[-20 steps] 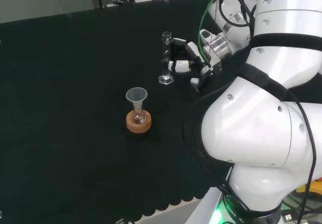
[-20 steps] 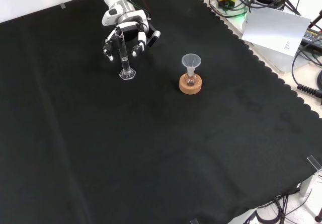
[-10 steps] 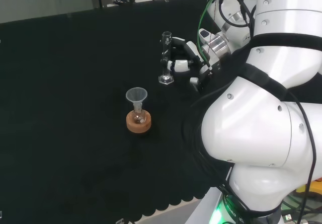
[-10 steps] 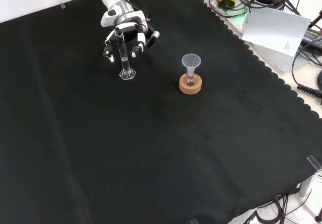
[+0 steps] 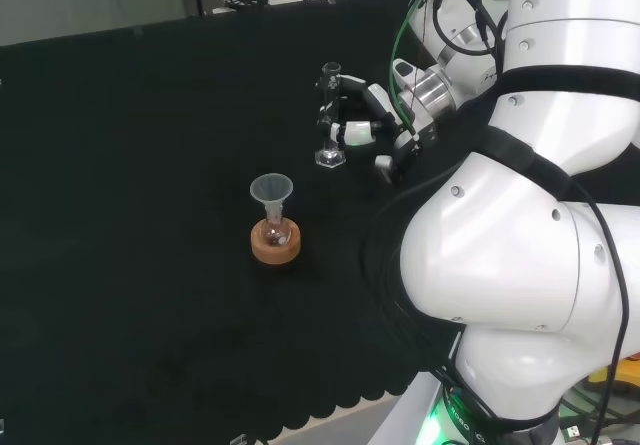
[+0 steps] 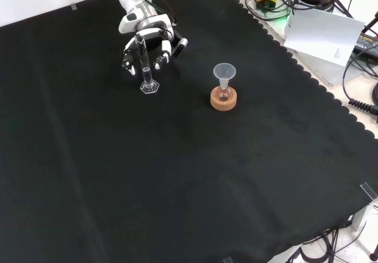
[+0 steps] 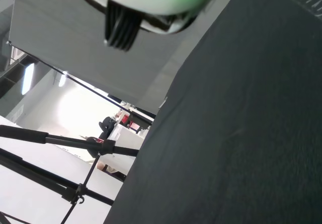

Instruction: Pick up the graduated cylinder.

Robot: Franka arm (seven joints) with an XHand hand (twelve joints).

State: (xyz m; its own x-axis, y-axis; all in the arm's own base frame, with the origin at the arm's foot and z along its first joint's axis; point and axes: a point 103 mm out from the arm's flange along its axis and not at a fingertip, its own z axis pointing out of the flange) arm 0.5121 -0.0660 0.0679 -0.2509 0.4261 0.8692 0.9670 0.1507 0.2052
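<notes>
Graduated cylinder (image 6: 143,62) stood upright, base on worktop (image 6: 177,168), at 10 o'clock from funnel flask (image 6: 224,85), front view. My hand (image 6: 150,41) close behind, fingers part-curled beside tube, not clamped. Closing, lifting remained.

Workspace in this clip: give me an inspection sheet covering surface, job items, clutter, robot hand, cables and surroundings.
Surface: black cloth over the bench, scalloped edge, a few creases.
Job's things: graduated cylinder upright on its hexagonal base, base on the cloth.
Clutter: flask with a funnel in its neck, seated on a cork ring, standing apart from the cylinder.
Robot hand: robot hand right behind the cylinder in the front view, fingers curving around the tube; contact cannot be told.
Cables: green and black cables along the arm; more cables off the cloth at the front view's right.
Surroundings: white sheet of paper beside the bench; tripod legs in the wrist view.
</notes>
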